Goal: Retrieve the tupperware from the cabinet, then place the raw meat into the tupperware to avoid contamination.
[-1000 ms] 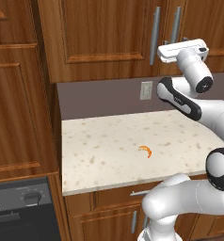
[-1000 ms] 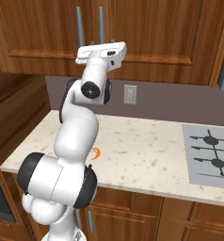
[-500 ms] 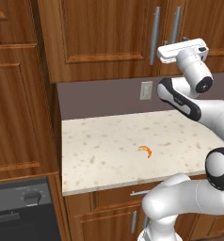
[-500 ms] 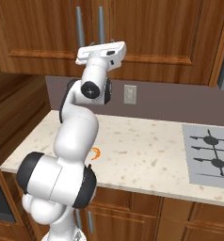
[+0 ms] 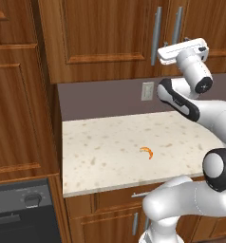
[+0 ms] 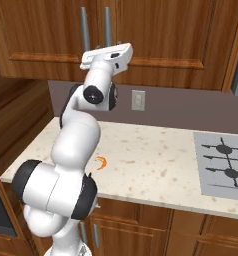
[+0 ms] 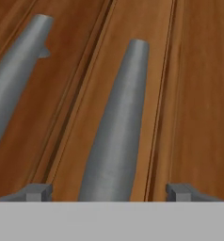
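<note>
Straddling cabinet (image 5: 110,38) handle (image 7: 115,132), tool (image 7: 109,192) spread open; no legible writing.

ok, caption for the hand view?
Open pincer straddling one silver bar handle of the closed cabinet, second handle alongside.

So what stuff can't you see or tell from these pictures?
- Inside of the cabinet, both base views: its shut doors hide it.
- Handle bottom end, hand view: cut off at the bottom edge.
- Raw meat, left base view: too tiny for details.
- Raw meat, right base view: too tiny for details.
</note>
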